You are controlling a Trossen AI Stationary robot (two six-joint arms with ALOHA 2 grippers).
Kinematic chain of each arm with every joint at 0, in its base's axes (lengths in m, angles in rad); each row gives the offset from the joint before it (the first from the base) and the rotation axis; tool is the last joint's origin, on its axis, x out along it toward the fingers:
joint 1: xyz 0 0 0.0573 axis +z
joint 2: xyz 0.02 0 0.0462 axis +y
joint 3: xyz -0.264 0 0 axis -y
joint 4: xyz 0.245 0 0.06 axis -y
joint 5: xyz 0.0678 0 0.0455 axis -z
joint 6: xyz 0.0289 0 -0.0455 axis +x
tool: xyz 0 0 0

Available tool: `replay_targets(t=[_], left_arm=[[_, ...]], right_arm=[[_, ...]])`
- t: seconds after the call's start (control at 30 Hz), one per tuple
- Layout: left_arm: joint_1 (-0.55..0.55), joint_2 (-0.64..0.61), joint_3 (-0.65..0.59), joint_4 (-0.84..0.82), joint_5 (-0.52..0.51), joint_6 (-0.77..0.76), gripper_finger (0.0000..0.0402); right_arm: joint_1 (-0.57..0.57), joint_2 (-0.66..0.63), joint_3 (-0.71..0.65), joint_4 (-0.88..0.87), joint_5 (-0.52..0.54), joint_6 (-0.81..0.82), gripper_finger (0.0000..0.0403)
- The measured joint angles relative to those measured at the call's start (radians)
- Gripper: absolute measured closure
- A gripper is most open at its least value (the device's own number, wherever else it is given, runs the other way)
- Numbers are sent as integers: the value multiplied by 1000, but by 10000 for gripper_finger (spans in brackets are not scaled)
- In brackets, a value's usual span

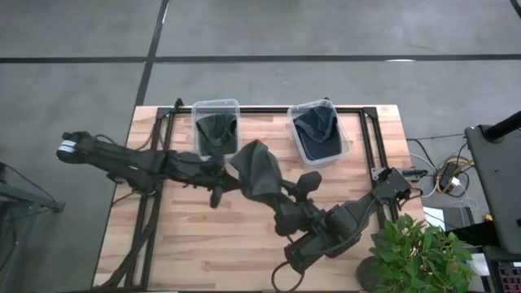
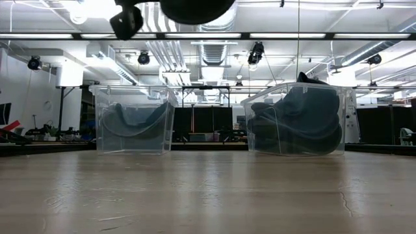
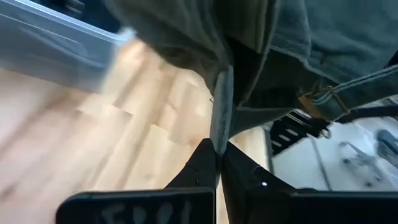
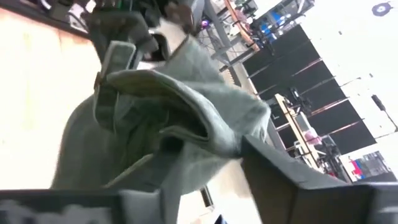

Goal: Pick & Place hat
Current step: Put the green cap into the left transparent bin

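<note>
A grey-green hat (image 1: 256, 167) hangs in the air above the table's middle, between my two grippers. Its underside shows at the top of the low view (image 2: 195, 8), well clear of the table. My left gripper (image 1: 224, 175) reaches in from the left and is shut on the hat's left edge. My right gripper (image 1: 281, 199) comes from the near right with its fingers apart and hat cloth (image 4: 174, 106) between them. Behind them stand two clear bins. The left bin (image 1: 216, 102) holds a grey-green hat and the right bin (image 1: 313, 104) a dark blue one. My left gripper pinches a thin edge of the hat (image 3: 219, 134) between its two fingertips, coming roughly level from the table's left. The hat spreads out beyond the fingertips, lifted clear of the table. My right gripper has a fold of the hat lying against the inner side of one finger (image 4: 273, 165). Cloth hides part of the other finger.
A black metal frame (image 1: 370, 138) runs round the tabletop. A green plant (image 1: 415, 244) stands at the near right corner. Bare wood (image 1: 187, 244) lies in front of the arms, and in the low view the two bins (image 2: 133, 120) (image 2: 299, 120) stand at the far side.
</note>
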Motion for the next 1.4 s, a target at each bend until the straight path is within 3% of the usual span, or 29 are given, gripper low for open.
replay_targets(t=[0.13, 0.3, 0.47, 0.63, 0.87, 1.17, 1.4], left_arm=[[0, -108, 0, -95, -99, 0, 399], [8, -237, 3, -153, -237, -11, 399], [45, -350, 18, -287, -422, -12, 399], [111, -428, 20, -357, -543, -10, 399], [246, -448, 21, -488, -544, -51, 399], [406, -365, 17, -659, -451, -156, 399], [517, -290, 17, -673, -424, -139, 398]], right_arm=[[0, -5, 0, -1, 23, 12, 194], [1, -12, 0, -1, 19, 19, 149], [2, -11, -2, -1, 11, 19, 133], [2, -11, -2, -1, 11, 5, 133], [2, -11, -2, 3, 11, -4, 142], [2, -3, -2, 5, 11, -8, 141], [2, 11, -3, 7, 8, -8, 146]])
